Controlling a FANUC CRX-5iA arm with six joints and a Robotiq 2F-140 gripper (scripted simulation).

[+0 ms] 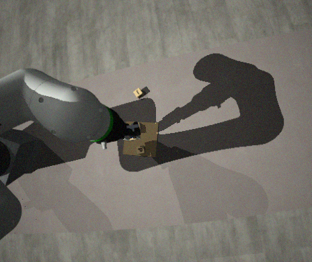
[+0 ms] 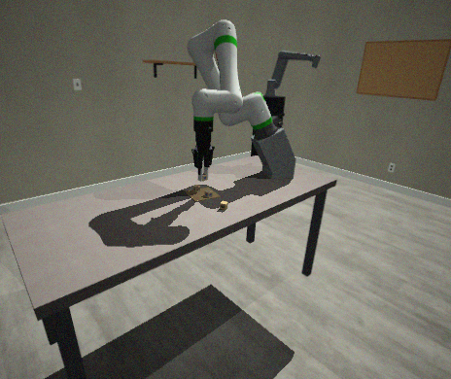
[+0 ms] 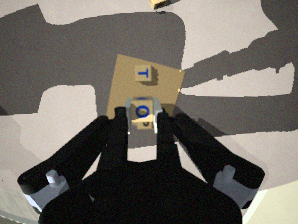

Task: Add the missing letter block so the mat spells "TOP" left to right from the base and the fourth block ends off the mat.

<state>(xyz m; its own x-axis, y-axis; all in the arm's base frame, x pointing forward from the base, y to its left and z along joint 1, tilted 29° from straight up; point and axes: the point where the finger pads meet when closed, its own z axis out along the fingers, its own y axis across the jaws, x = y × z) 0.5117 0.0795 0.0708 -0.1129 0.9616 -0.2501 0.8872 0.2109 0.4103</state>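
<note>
My gripper (image 3: pixel 142 105) (image 2: pixel 203 174) (image 1: pixel 132 132) is shut on the O block (image 3: pixel 141 108), a small tan block with a blue letter facing up, and holds it above the tan mat (image 3: pixel 168 88) (image 1: pixel 150 134) (image 2: pixel 197 196). The T block (image 3: pixel 144 74) sits on the mat just beyond the held block in the wrist view. The P block (image 1: pixel 140 150) sits on the mat's near part in the top view; it shows partly between my fingers in the wrist view, just below the held block. The I block (image 1: pixel 137 93) (image 2: pixel 224 205) lies off the mat on the table.
The table (image 2: pixel 119 253) carries only the mat and the blocks. The arm's base (image 2: pixel 275 153) stands at the table's far end. Heavy arm shadows fall across the mat and the table top.
</note>
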